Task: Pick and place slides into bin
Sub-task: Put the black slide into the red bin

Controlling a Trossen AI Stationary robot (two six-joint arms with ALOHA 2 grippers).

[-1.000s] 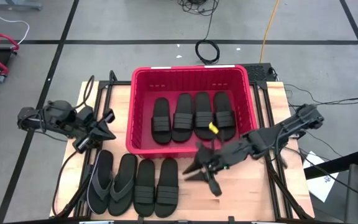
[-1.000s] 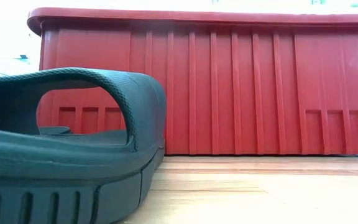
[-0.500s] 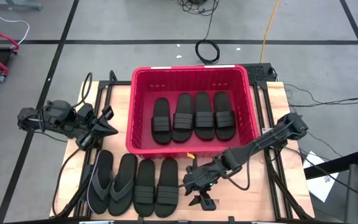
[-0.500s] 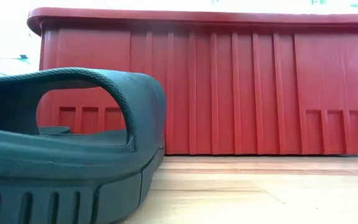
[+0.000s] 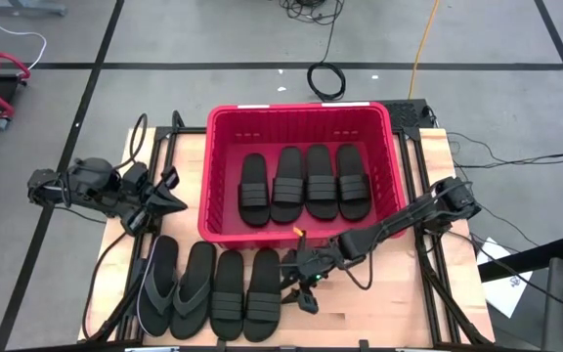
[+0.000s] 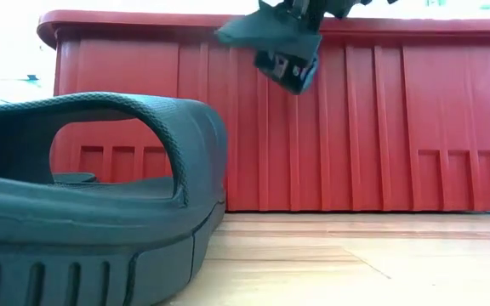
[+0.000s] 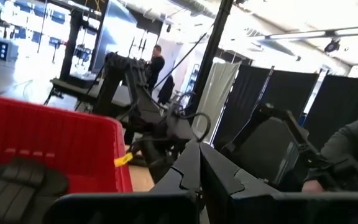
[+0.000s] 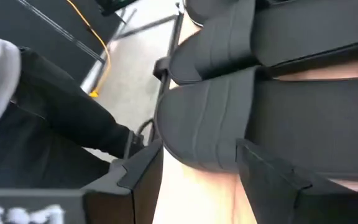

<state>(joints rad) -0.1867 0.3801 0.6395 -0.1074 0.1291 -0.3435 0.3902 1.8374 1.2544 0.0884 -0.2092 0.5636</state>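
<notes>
Four slides (image 5: 304, 183) are laid side by side inside the bin (image 5: 225, 127), and four more (image 5: 211, 289) are lined up on the worktop (image 5: 379, 308) just in front of the bin's near wall — two thong flip-flops at the outer end, two wide-strap sandals nearest the right arm. The right claw (image 5: 301, 286) is held just beside the end sandal (image 5: 263, 287) of that row, close in front of the bin; its fingers are spread and nothing is gripped between them. In the right wrist view the two fingers are seen framing the ribbed strap (image 8: 222, 121) from above.

The slides are judged to be light, soft and bendy, with a matte rubber surface that should not slip much. A hold by the sole edge would likely let the sandal droop — the arched strap is the better place, pinched across its width so that the sandal hangs level.

The left claw (image 5: 167, 199) is parked beside the bin's left wall, pressed shut on nothing.
</notes>
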